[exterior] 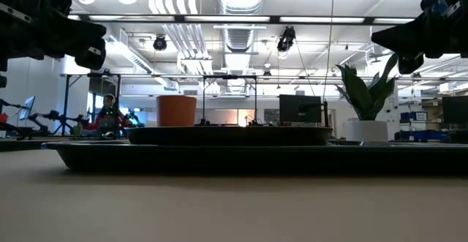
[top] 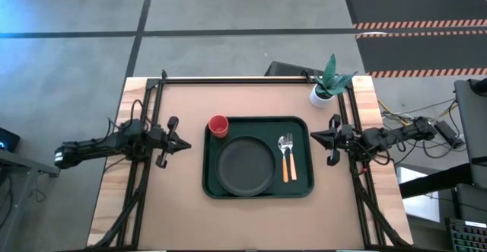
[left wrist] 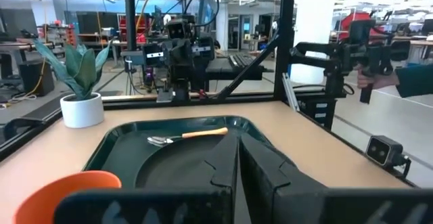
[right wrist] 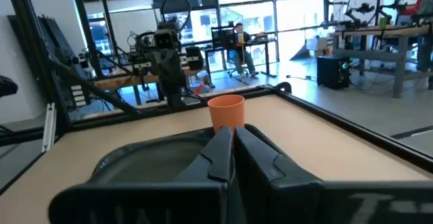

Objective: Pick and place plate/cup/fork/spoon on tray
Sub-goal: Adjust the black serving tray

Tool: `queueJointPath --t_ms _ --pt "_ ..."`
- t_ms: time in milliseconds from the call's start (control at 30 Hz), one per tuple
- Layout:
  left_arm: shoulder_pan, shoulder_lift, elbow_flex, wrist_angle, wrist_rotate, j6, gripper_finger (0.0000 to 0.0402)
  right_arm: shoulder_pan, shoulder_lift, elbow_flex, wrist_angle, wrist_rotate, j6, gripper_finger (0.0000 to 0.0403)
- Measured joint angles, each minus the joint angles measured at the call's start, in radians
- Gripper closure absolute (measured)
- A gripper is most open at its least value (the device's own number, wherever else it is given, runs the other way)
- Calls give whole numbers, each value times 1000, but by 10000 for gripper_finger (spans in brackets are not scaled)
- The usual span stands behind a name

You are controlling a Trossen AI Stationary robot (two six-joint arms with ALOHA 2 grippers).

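High view is showing the plate [top: 246,165], cup [top: 218,126], fork [top: 284,157] and spoon [top: 291,157] all lying on the tray [top: 258,191], with left gripper [top: 181,143] and right gripper [top: 316,136] hanging closed and empty beside it. The slim, likely slippery cutlery is inviting a handle grip. Low view is hiding both behind the tray's rim.

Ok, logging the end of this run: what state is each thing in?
plate: flat on the tray
cup: upright, tray's corner
fork: on tray, beside plate
spoon: beside fork
left gripper: shut, empty
right gripper: shut, empty
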Motion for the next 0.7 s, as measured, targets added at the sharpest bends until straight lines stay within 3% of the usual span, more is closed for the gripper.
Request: queueJointPath --t_ms 600,700 --pt "0 52 -1 7 0 0 402 0 0 -1 -5 0 -13 394" --pt "0 52 -1 8 0 0 402 0 0 -1 -1 0 44 394"
